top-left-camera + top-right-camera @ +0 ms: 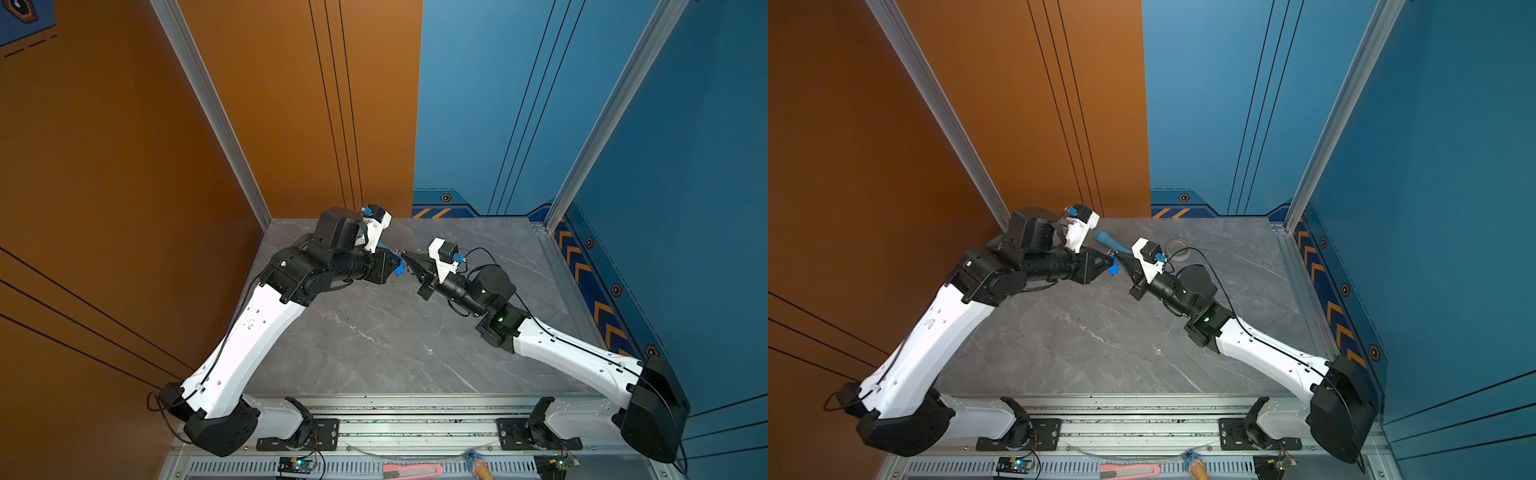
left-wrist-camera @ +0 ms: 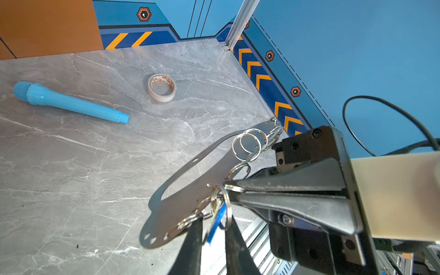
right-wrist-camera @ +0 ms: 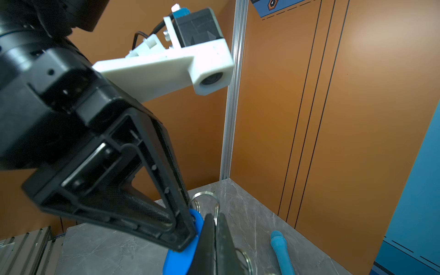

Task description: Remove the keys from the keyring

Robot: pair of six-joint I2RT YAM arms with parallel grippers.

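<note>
Up above the table (image 2: 71, 190), in mid-air: my right claw (image 2: 227, 187) is pinched tight on a wire ring at the edge of the keyring (image 2: 176, 214), and the plate hangs tilted, clear of the surface. My left claw (image 2: 215, 216) is at the keys (image 2: 220, 207), jaws narrowly apart on either side of the blue tag (image 3: 176, 259). Biting it or not? I can't tell.

To do this well, I reckon the right holds steady while the left takes a firm bite on the tag's flat faces. Then it works the bunch round the ring's coil, no yanking.

The tally: one plate, one blue tag, no metal key I can pick out. At least six wire rings, though they overlap, so no sure count. One blue tube (image 2: 71, 102) and one tape roll (image 2: 162, 88) lie on the table.
</note>
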